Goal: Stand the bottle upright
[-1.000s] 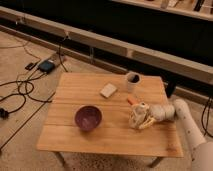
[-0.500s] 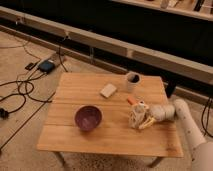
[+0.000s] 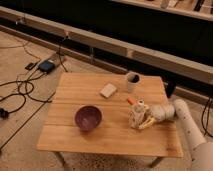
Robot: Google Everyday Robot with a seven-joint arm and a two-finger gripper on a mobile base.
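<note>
The bottle (image 3: 134,115) is a small cream-white shape on the right half of the wooden table (image 3: 70,135). It sits right at the tip of my gripper (image 3: 139,118), which reaches in from the right on a pale arm (image 3: 182,117). The bottle's outline merges with the gripper, so I cannot tell whether it is upright or tilted, or whether it is gripped.
A small orange object (image 3: 130,101) lies just behind the gripper. A pale cup (image 3: 132,81) with a dark inside stands at the back. A pale block (image 3: 107,90) lies left of the cup. A purple bowl (image 3: 88,117) sits mid-left. Cables and a box (image 3: 46,66) lie on the floor.
The gripper and the bottle have shifted only very slightly. The other objects have not moved.
</note>
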